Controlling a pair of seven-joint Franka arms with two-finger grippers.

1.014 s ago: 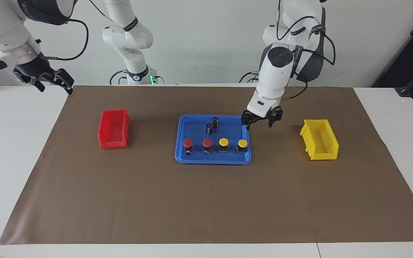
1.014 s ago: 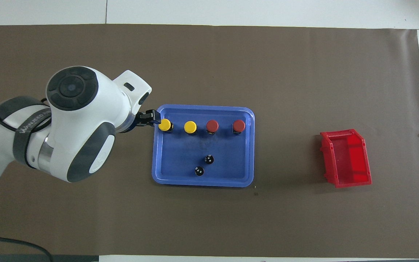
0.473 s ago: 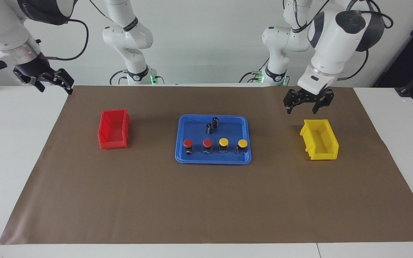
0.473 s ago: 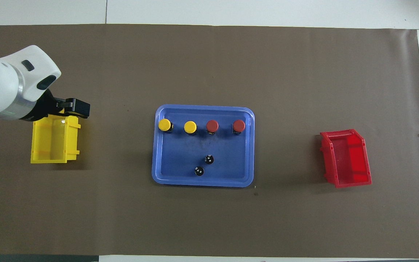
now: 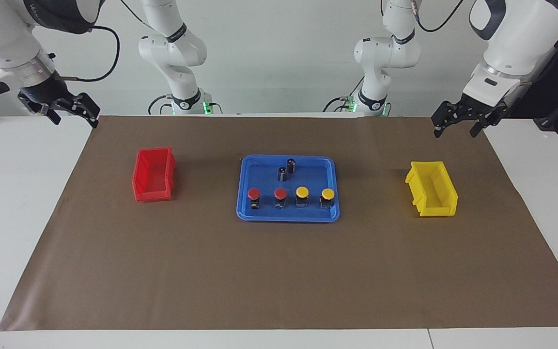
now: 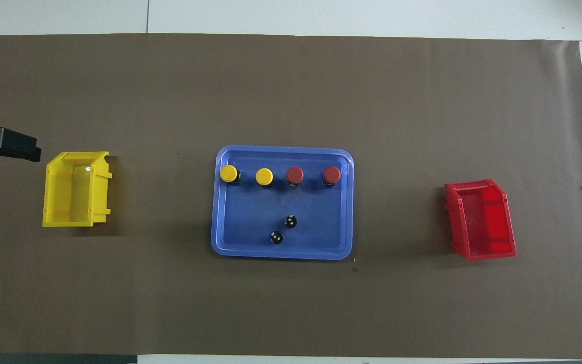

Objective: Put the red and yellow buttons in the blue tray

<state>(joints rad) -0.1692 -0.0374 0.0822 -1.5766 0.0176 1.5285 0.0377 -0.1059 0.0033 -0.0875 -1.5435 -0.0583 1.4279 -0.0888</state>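
Observation:
The blue tray [image 5: 259, 175] lies mid-mat and also shows in the overhead view [image 6: 250, 222]. Two red buttons [image 5: 254, 194] [image 5: 280, 194] and two yellow buttons [image 5: 302, 192] [image 5: 328, 194] stand upright in a row in it, along its side farther from the robots. The overhead view shows the yellow ones [image 6: 229, 173] [image 6: 264, 176] and the red ones [image 6: 295, 175] [image 6: 332, 175]. My left gripper [image 5: 456, 129] is open and empty, raised over the mat's edge at the left arm's end. My right gripper [image 5: 75, 119] is open and empty, waiting over the mat's edge at the right arm's end.
Two dark capless cylinders [image 5: 291, 165] [image 5: 282, 173] stand in the tray, nearer to the robots than the buttons. A small yellow bin [image 5: 431, 188] sits toward the left arm's end, a small red bin [image 5: 153, 174] toward the right arm's end. A brown mat [image 5: 279, 271] covers the table.
My left gripper has swung away from the blue tray, passed over the yellow bin and risen to the mat's edge. The buttons, tray and right arm have not moved.

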